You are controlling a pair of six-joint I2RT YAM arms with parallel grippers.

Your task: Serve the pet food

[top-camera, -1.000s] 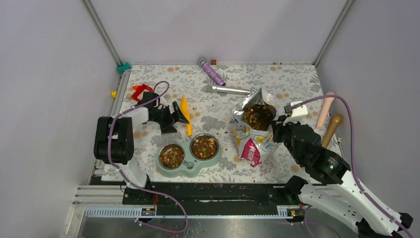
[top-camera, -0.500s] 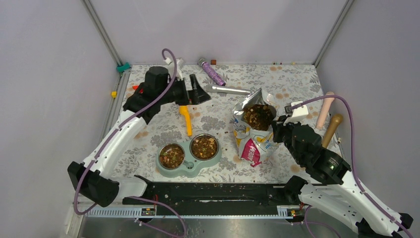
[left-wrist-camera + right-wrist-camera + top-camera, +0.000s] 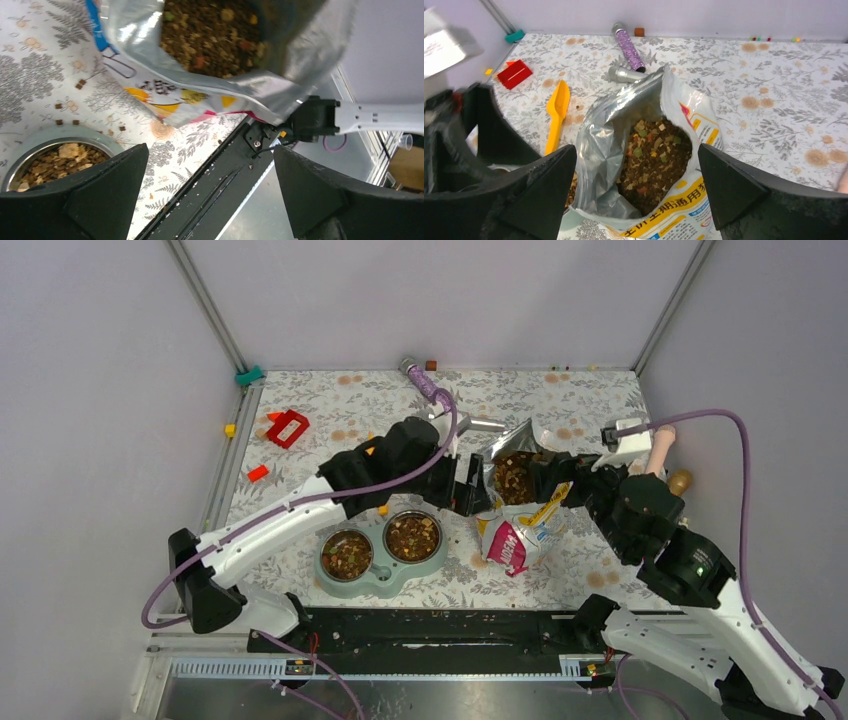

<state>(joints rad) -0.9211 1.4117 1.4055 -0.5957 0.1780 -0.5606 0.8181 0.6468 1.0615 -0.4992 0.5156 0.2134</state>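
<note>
Left tool (image 3: 470, 487) leaves the orange scoop (image 3: 558, 111) for the foil bag (image 3: 510, 540).
Both tools gape wide, empty; the right tool (image 3: 636, 150) has risen over the bag's mouth, pet food (image 3: 651, 155) heaped directly below it.

From above, the scoop (image 3: 372, 449) left of the bag (image 3: 510, 540) lies almost wholly under the left arm (image 3: 290, 515); only orange slivers show. The tube (image 3: 488, 424) behind the bag is half covered by that arm. The bag's right rim is hidden by the right arm (image 3: 650, 520).

In the left wrist view the bag's mouth runs off the top edge. The bowl (image 3: 55, 132) left of it is partly behind the left gripper (image 3: 210, 150).

In the right wrist view the left arm, left of the bag, is blurred, and the bag's base is cut off below.
</note>
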